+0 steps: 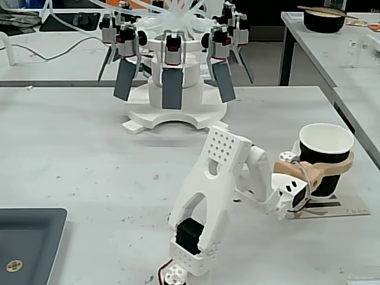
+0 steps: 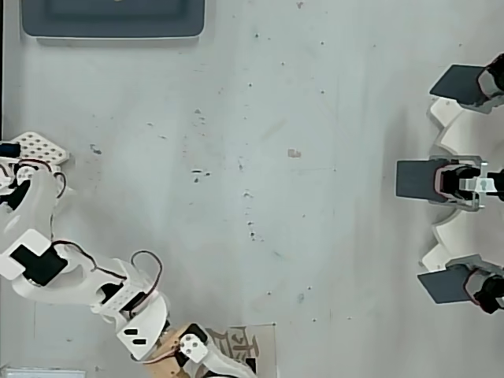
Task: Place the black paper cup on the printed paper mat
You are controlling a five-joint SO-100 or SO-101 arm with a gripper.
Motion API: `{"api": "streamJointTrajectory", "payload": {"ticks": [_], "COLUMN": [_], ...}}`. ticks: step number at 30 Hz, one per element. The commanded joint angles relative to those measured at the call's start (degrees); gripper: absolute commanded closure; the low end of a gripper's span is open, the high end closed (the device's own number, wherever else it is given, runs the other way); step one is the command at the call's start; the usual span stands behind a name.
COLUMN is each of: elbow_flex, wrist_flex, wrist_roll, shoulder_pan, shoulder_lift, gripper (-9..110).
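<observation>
In the fixed view the black paper cup [image 1: 325, 148], white inside, stands upright at the right of the table. My gripper [image 1: 331, 165] is shut on it, one beige finger [image 1: 329, 166] wrapping its front. The cup's base sits on or just above the printed paper mat [image 1: 353, 209]; I cannot tell if they touch. In the overhead view the mat [image 2: 256, 346] shows its brush character at the bottom edge, with the wrist [image 2: 142, 335] beside it. The cup is cut off there.
A dark grey tray [image 1: 27, 237] lies at the front left, at top left in the overhead view [image 2: 114, 20]. A white multi-arm rig [image 1: 172, 83] stands at the back. A dark bowl with a stick [image 1: 323, 19] sits on another table.
</observation>
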Motion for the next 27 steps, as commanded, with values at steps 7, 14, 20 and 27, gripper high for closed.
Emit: {"api": "streamJointTrajectory", "payload": {"ticks": [7,14,20,27], "elbow_flex": [-4.04,-5.45,-5.19,-3.87], "wrist_flex": [-1.23,-1.32,-1.41,-0.09], "wrist_roll": [-0.35,-0.35,0.26,0.18], "shoulder_pan": [0.79,0.7,0.62,0.88], "shoulder_lift": [-2.9,-4.92,-5.36,-3.34], "gripper": [91,91,85,65]}}
